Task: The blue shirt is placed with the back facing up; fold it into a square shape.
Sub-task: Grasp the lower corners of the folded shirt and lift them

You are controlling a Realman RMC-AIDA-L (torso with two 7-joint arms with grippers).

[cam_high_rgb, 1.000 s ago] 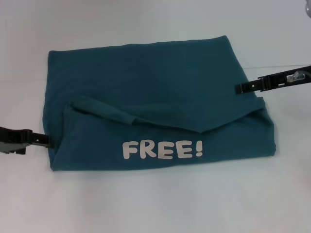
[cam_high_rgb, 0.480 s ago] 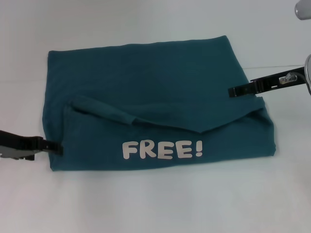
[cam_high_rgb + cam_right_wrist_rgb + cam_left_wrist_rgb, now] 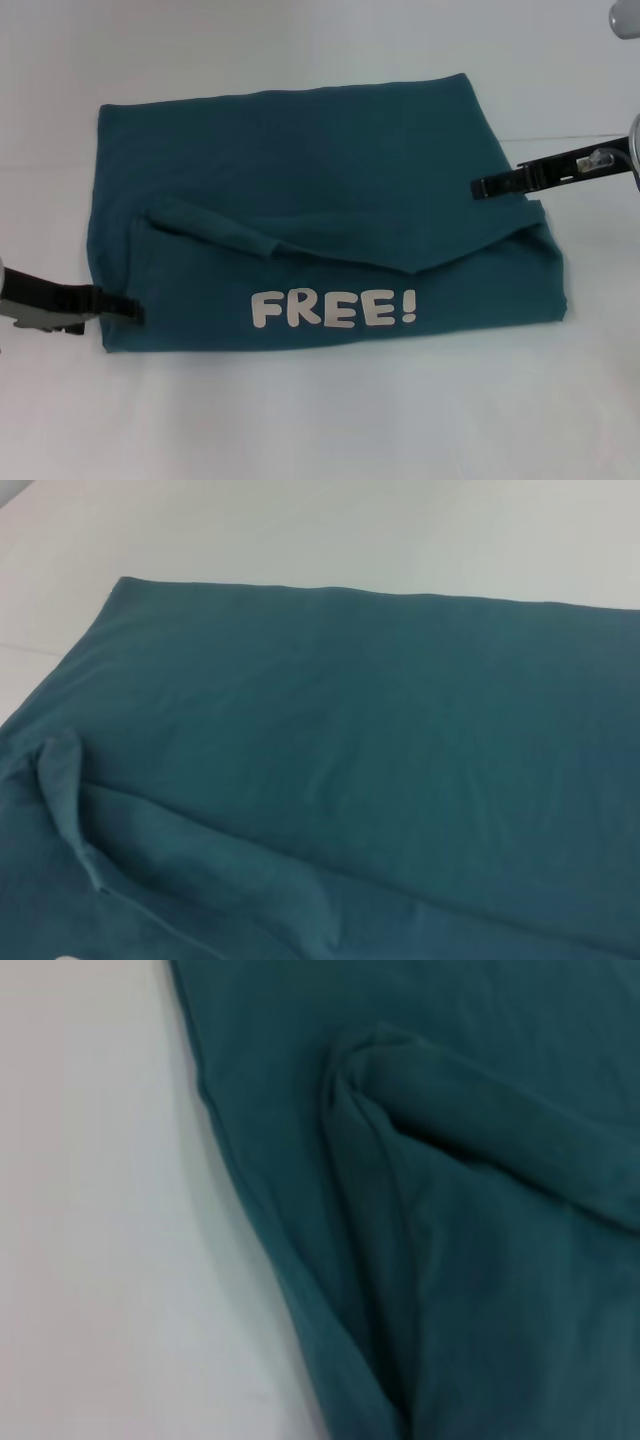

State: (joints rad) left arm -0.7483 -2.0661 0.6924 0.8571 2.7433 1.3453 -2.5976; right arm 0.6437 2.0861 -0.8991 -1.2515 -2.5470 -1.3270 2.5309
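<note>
Left gripper [image 3: 130, 308] sits low at the near left edge of the blue shirt [image 3: 320, 190], its tip over the cloth; whether it is parted or closed cannot be told. Right gripper [image 3: 483, 186] reaches in at the far right edge, its state equally unclear. Between them the shirt lies on the white table [image 3: 320, 420], near flap folded over, white lettering [image 3: 333, 308] showing. Soft, light cloth will likely sag and slide; pinching doubled edges at the corners should hold best.
</note>
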